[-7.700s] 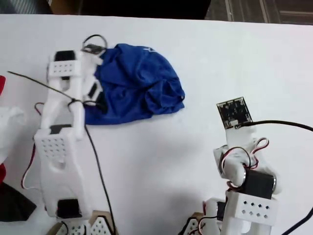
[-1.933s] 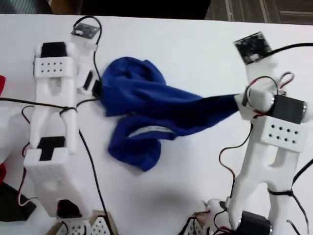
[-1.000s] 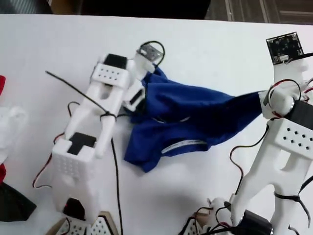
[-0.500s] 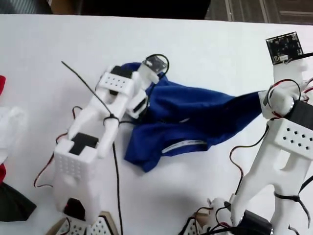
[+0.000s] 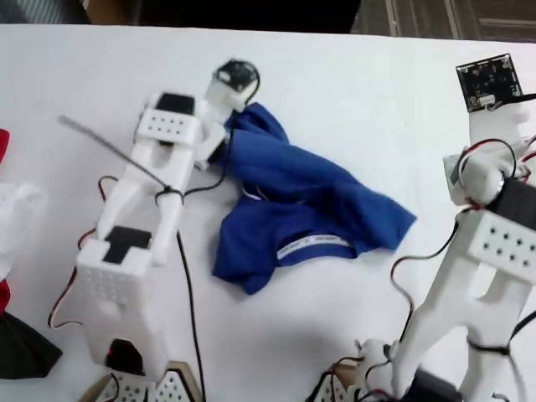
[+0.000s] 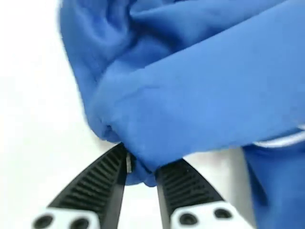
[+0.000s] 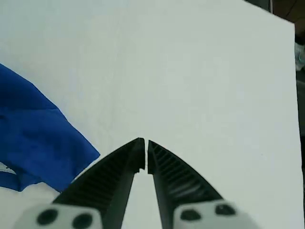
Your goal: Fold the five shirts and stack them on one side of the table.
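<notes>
One crumpled blue fabric shirt [image 5: 301, 201] lies on my white bench [image 5: 377, 84]; my left gripper [image 6: 140, 164] is clamped on its fold, my right gripper [image 7: 145, 155] closed together near it.

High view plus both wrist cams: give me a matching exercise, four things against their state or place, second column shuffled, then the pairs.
1. left gripper
2. right gripper
3. blue shirt
4. black cloth

A. shut on nothing, above bare table
B. bunched and unfolded, mid-table
C. pinching a fold of blue fabric
D. at the high view's lower left edge

Pairs: 1-C, 2-A, 3-B, 4-D.
</notes>
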`<state>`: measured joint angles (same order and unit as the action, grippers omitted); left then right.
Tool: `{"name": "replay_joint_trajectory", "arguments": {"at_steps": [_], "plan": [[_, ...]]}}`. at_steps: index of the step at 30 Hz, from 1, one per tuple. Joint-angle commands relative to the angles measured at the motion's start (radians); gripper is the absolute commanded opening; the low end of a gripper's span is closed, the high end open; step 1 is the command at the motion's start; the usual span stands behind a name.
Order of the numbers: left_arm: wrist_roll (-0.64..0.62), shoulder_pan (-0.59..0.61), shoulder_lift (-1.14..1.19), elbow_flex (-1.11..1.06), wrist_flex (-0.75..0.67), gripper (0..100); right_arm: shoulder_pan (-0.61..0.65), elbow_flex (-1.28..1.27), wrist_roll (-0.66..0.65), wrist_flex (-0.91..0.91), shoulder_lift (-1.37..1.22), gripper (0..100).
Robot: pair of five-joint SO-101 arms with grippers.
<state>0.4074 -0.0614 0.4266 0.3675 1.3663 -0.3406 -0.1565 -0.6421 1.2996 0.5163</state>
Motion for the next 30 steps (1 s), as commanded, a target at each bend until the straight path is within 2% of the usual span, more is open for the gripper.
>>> {"name": "replay_joint_trajectory", "arguments": {"at_steps": [1, 5, 9, 13, 17, 22, 24, 28, 30], "plan": [[-0.002, -0.018, -0.117, 0.094, 0.164, 3, 0.084, -0.002, 0.006, 0.059, 0.122, 2.0], [0.002, -0.014, -0.135, 0.096, 0.288, 3, 0.173, -0.180, 0.008, 0.077, 0.163, 2.1], [0.046, 0.052, -0.137, 0.096, 0.345, 3, 0.183, -0.491, 0.008, -0.122, 0.122, 2.8], [0.115, 0.158, -0.126, 0.071, 0.305, 3, 0.189, -0.677, 0.025, -0.277, 0.073, 15.1], [0.195, 0.201, -0.127, -0.048, 0.230, 5, 0.225, -0.698, 0.061, -0.291, 0.033, 24.7], [0.269, 0.226, -0.135, -0.153, 0.169, 23, 0.297, -0.697, 0.072, -0.286, 0.030, 24.7], [0.285, 0.256, -0.138, -0.134, 0.166, 29, 0.309, -0.697, 0.077, -0.285, 0.030, 24.7], [0.299, 0.353, -0.138, 0.005, 0.216, 30, 0.303, -0.701, 0.100, -0.283, 0.030, 24.7], [0.350, 0.377, -0.130, 0.062, 0.276, 30, 0.303, -0.701, 0.100, -0.263, 0.030, 24.7]]}}
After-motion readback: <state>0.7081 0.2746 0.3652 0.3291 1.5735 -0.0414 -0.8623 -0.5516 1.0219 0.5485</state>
